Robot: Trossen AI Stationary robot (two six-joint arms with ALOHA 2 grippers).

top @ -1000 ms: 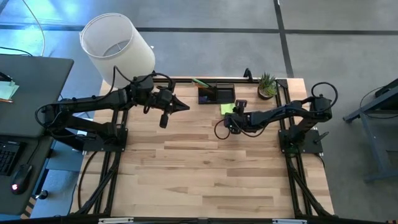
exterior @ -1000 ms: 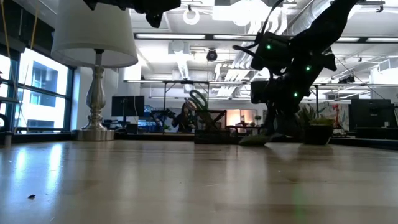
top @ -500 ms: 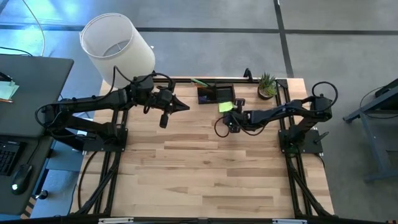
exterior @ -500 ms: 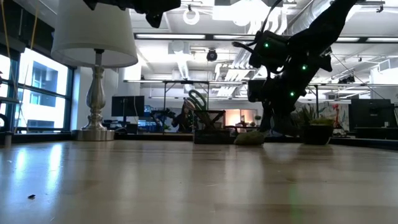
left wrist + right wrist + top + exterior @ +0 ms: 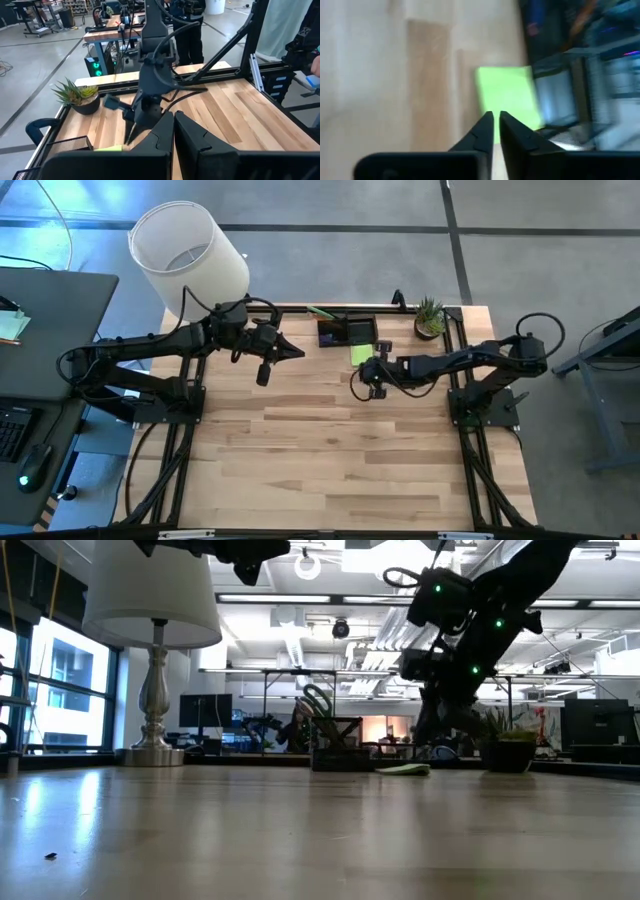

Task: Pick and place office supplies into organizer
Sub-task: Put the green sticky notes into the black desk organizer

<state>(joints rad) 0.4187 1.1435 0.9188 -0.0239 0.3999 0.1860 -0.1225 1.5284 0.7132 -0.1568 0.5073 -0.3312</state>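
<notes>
Right gripper (image 5: 366,372) hung above the table (image 5: 330,450) near its far edge, fingers nearly closed and empty; just beyond its tips the lime-green sticky-note pad (image 5: 362,352) lay flat against the black organizer (image 5: 347,332), which stood at the far edge; left gripper (image 5: 297,352) waited, pinched shut, beside the lamp (image 5: 187,252).

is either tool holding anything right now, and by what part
Nothing is held. The right tool is shut and empty above the sticky-note pad, which lies on the table. The left tool is shut too, empty.
</notes>
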